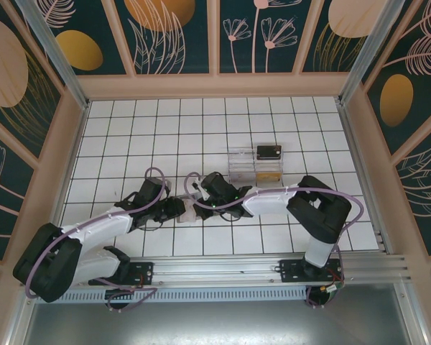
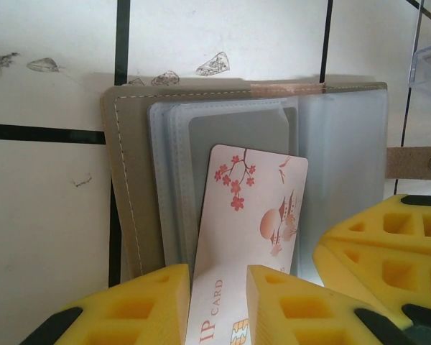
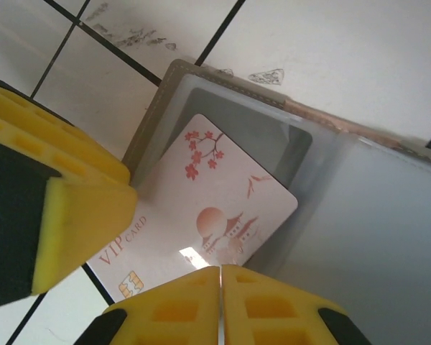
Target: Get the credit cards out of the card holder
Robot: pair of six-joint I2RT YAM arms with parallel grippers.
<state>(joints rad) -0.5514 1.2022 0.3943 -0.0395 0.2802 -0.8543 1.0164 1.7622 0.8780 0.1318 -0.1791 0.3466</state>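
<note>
**A:** How many of each?

**B:** Three cards that I can count. A pale card [image 2: 255, 208] sticks halfway out of the holder [image 2: 129, 187]. A dark card [image 1: 268, 152] and a gold card [image 1: 268, 175] lie at the clear tray [image 1: 243, 167], farther back on the bench [image 1: 129, 122]. I cannot tell whether those two sit inside the tray. One holder, one tray, two hands.

**A:** What does the holder look like?

**B:** It lies open and flat on the white tiles near the middle of the bench, between the two arms. It has a tan stitched border and cloudy clear sleeves inside. A tan tab [image 2: 416, 162] with a metal snap sits at one edge.

**A:** Any writing?

**B:** "VIP CARD" in gold-brown letters on the pale card, beside a gold chip. The art shows red blossoms on a branch, a round sun and a pagoda.

**A:** And the hands?

**B:** The left hand [image 2: 217, 284] has its fingers apart above the card's free end, and the card shows in the gap. The right hand [image 3: 220, 277] has its fingers pressed together, with the tips down at the card's edge by the sleeve.
</note>
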